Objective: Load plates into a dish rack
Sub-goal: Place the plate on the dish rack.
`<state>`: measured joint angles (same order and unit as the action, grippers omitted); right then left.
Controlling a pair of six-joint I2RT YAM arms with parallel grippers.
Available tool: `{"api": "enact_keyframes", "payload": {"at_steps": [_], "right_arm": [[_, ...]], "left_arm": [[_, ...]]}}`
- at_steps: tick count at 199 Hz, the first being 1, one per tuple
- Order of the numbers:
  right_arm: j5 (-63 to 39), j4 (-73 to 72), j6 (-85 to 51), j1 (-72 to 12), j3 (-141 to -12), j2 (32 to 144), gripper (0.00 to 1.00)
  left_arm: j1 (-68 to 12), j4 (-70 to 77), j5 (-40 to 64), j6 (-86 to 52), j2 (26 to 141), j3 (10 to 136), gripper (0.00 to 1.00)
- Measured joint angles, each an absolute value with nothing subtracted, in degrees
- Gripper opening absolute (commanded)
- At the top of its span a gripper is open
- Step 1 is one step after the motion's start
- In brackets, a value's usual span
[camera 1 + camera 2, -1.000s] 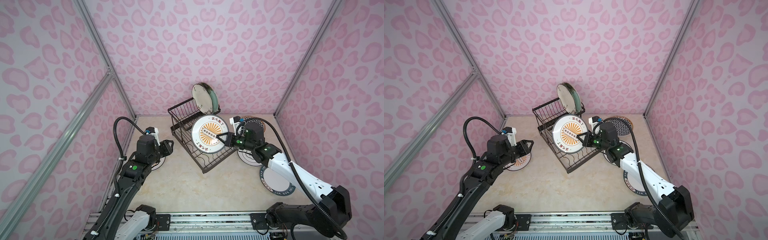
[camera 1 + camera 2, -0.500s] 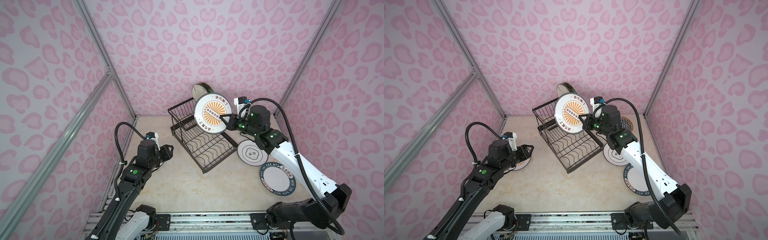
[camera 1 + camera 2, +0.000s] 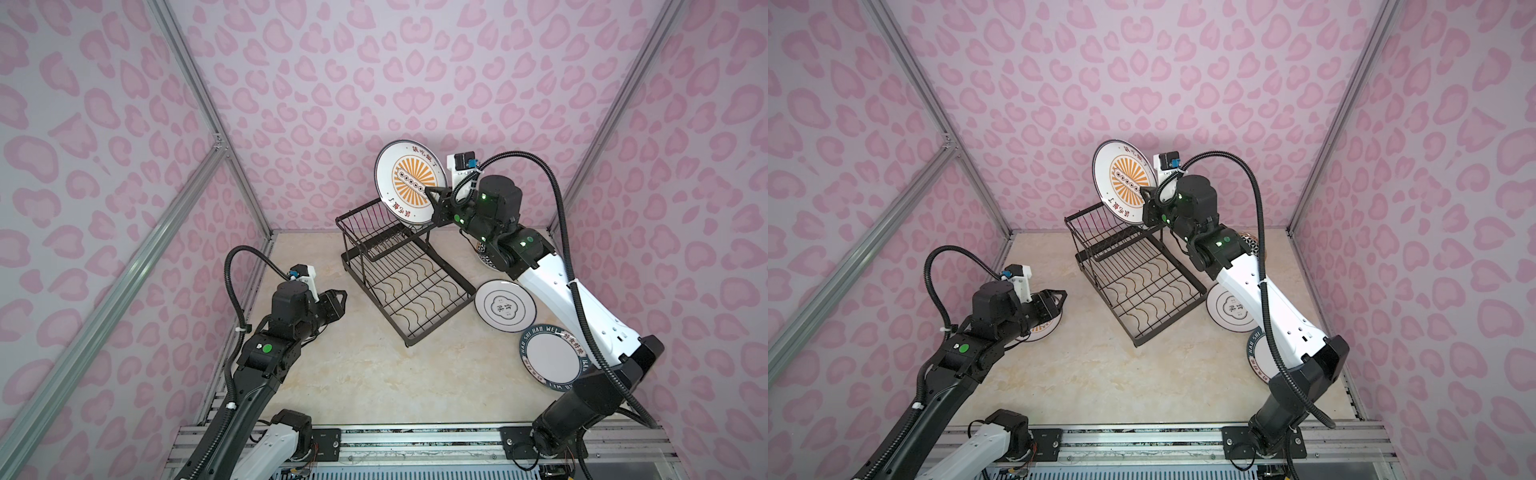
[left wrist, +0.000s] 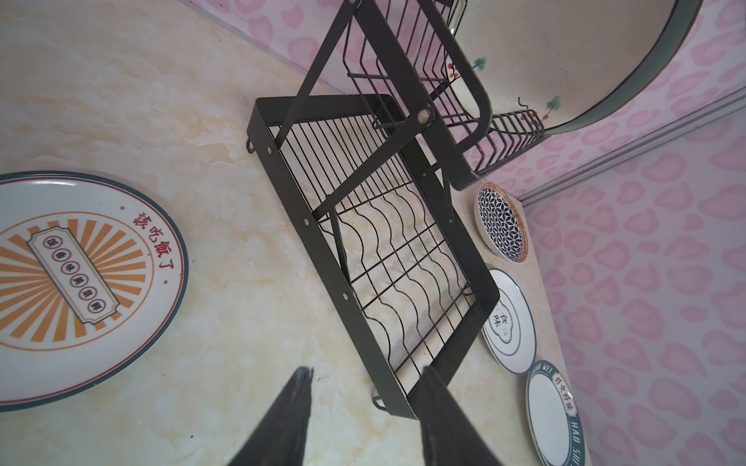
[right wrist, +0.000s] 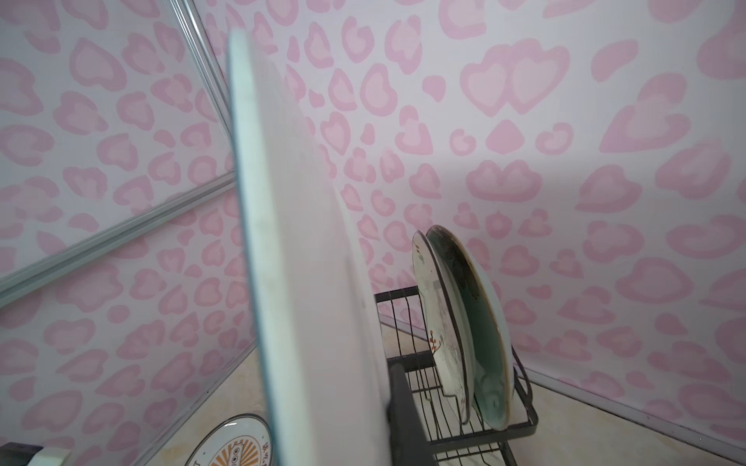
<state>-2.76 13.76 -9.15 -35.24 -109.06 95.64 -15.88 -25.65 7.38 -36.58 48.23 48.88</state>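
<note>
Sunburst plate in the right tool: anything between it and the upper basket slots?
Nothing visible. The sunburst plate hangs above the upper basket; two racked plates fill its wall-side slots, nearer wires look free.

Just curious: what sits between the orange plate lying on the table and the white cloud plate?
The dish rack, namely its wavy-wired lower tray; the left wrist view shows this.

matt black metal wire dish rack point(image 4: 325, 258); glossy glazed round orange sunburst ceramic plate point(image 3: 409, 183); smooth beige marble-look tabletop point(image 3: 374, 382).
</note>
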Motion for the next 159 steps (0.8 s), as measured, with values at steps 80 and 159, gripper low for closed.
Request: {"api": "enact_keyframes", "payload": {"at_steps": [80,159], "right_arm": [[11.6,16.4,6.6,-40.7,-126.0,111.6,0.00],[17.6,19.8,13.1,-41.2,-138.0,122.8,0.00]], "left_arm": [[-15.9,-25.4,9.7,-38.5,47.9,48.0,0.46],[-15.9,-25.3,10.1,-38.6,48.1,47.4,0.46]]}}
